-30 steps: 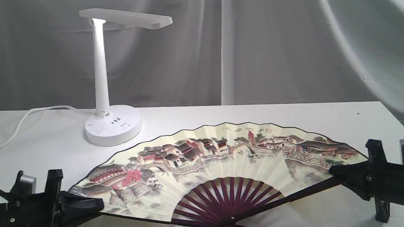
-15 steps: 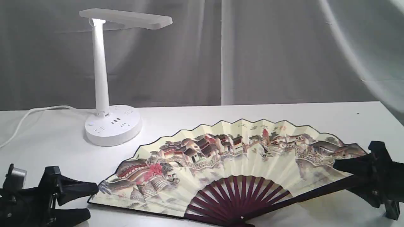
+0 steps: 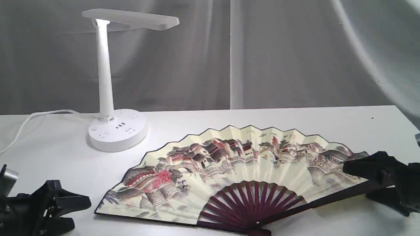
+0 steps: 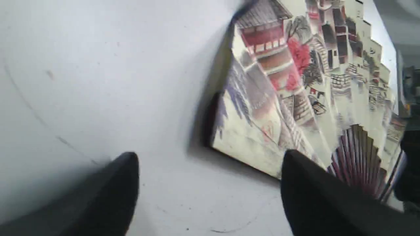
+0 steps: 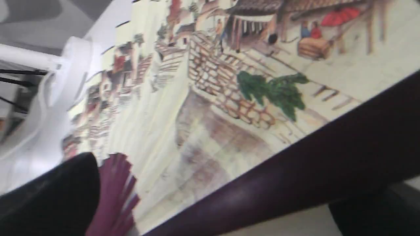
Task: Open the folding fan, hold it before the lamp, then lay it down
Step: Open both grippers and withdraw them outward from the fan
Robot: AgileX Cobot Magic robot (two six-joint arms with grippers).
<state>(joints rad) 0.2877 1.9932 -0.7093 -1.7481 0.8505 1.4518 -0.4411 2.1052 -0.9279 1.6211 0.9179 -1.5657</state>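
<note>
- The folding fan (image 3: 249, 170) lies spread open and flat on the white table (image 3: 197, 124), in the near middle and right part of the exterior view. Its painted side faces up.
- Its maroon ribs (image 3: 256, 206) meet at the pivot, which is at the very bottom border of that view.
- The black scalloped edge of the leaf points to the far side. Between this edge and the far edge of the table we see a broad band of bare table.
- The lamp (image 3: 104, 72) stands upright at the far left, and its round base is apart from the fan's arc. Its white cord (image 3: 32, 116) runs off to the left.
- The left gripper (image 3: 80, 213) is low at the near left, with its jaws partly open and nothing between them. A strip of bare table separates it from the fan's left corner (image 4: 213, 144).
- The right gripper (image 3: 356, 182) is wide open. One finger is over the leaf and the other is below the dark right guard rib (image 5: 295, 170), so this rib passes between them.
- We cannot tell if the fingers touch the rib.
</note>
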